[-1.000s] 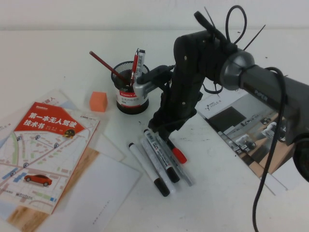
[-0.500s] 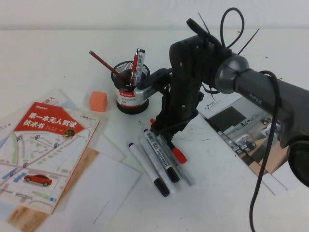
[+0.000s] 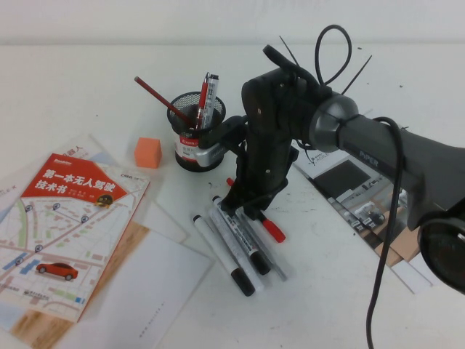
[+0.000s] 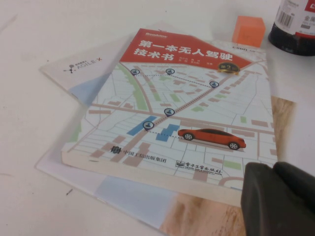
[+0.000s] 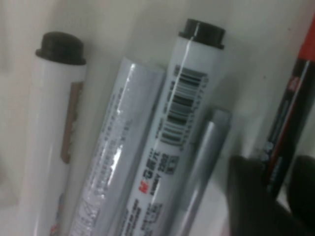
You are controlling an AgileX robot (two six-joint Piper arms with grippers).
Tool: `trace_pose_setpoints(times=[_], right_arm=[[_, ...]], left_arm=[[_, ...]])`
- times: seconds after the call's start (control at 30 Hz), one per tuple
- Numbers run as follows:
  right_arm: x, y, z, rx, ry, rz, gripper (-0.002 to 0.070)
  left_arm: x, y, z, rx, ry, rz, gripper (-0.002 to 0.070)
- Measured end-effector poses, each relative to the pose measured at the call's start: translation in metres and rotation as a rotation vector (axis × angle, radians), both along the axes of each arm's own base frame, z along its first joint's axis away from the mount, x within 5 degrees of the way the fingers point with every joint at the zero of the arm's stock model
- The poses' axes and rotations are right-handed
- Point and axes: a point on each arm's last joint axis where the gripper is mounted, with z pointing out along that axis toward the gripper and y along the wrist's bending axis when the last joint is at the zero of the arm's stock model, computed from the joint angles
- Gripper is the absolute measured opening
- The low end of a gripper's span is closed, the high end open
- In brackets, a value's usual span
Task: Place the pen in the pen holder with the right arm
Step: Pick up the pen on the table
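A big white table (image 3: 87,73) fills almost the whole view. Its top is smooth and bright, with soft light and only faint shadows. At the far edge there is a pale strip of white wall (image 3: 145,18). A thin gray line runs between the table and the wall. Papers and a book lie on the table.

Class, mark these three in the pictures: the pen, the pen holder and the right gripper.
pen (image 3: 272,231): high view, on its red cap.
pen holder (image 3: 190,150): high view, on the white label.
right gripper (image 5: 278,206): right wrist view, between the dark fingertips, down over the pen on the table.
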Motion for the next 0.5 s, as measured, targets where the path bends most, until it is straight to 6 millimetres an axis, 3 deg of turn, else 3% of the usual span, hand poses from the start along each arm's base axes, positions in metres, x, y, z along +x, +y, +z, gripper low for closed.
trace_pose_setpoints(times=[0.1,0.27,0.5], right_arm=[[0.000,0.000,0.000,0.004,0.003,-0.003,0.0064],[0.005,-0.009,0.007,0.075,0.035,-0.050,0.0064],[-0.005,-0.011,0.069,0.291,-0.066,-0.086,0.0064]], left_arm=[[0.000,0.000,0.000,0.000,0.000,0.000,-0.0001],[0.000,0.000,0.000,0.000,0.000,0.000,-0.0001],[0.000,0.000,0.000,0.000,0.000,0.000,-0.0001]])
